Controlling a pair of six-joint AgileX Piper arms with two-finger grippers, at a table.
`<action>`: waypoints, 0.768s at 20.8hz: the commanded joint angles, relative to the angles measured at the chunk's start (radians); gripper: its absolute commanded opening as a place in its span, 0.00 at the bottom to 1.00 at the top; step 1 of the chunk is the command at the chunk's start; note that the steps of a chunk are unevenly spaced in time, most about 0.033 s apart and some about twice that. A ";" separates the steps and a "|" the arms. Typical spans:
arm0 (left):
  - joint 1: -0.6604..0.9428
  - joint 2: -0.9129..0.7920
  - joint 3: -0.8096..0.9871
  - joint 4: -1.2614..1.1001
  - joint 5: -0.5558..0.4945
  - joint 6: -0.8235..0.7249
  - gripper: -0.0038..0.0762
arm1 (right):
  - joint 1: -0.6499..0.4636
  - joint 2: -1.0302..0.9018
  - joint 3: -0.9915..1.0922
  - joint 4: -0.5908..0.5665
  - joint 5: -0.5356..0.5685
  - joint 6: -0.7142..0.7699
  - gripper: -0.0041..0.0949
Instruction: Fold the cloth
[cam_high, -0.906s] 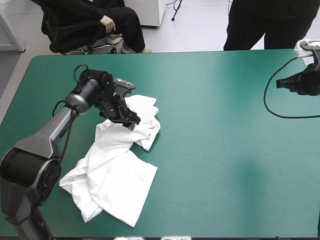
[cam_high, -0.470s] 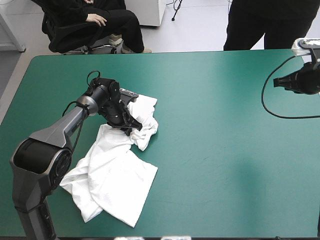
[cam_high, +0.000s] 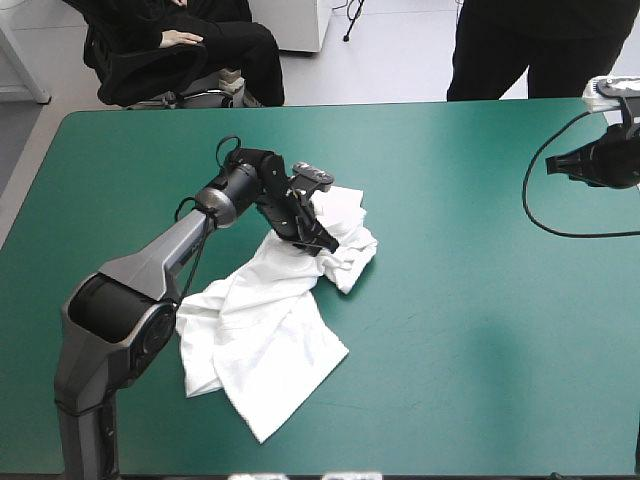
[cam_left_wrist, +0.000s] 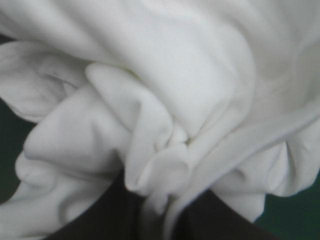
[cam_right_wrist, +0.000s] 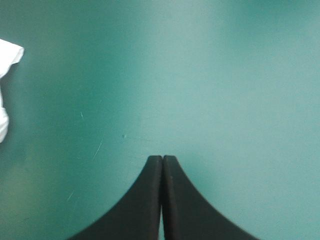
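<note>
Now: left claw (cam_high: 326, 241) all but closed, a thick pinch of the T-shirt (cam_high: 268, 335) caught between its black fingers. In the left wrist view the claw (cam_left_wrist: 164, 212) has cloth rising straight out from between the finger bases, and the T-shirt (cam_left_wrist: 175, 90) is bunched in deep folds ahead of it, filling nearly all of that view.

Right claw (cam_high: 553, 166) fully closed, holding nothing, by the counter's right edge near the far corner. In its own wrist view the two fingers meet in one pointed arch, the right claw (cam_right_wrist: 162, 158) over bare teal-green cover. A white corner of the T-shirt (cam_right_wrist: 7, 59) shows far off to one side.

Change from earlier: the left claw has moved toward the counter's middle and the T-shirt has come along with it. The gathered lump at the claw and the flatter trailing part both lie farther from the left edge than before. Right claw in the same spot as earlier.

T-shirt position: crumpled, left of the counter's (cam_high: 470, 330) centre. The bunched end sits at the left claw; the rest trails toward the near edge in loose, overlapping folds, flat on the cover. The two claws are well apart.
</note>
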 joint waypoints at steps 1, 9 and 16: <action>-0.082 0.008 -0.174 -0.090 -0.012 0.001 0.03 | -0.007 -0.032 -0.033 0.025 -0.018 -0.013 0.02; -0.191 0.100 -0.310 -0.142 0.002 0.004 0.03 | -0.007 -0.032 -0.033 0.037 -0.011 -0.019 0.02; -0.177 0.081 -0.366 -0.162 0.084 0.003 0.56 | -0.007 -0.032 -0.033 0.055 -0.006 -0.036 0.02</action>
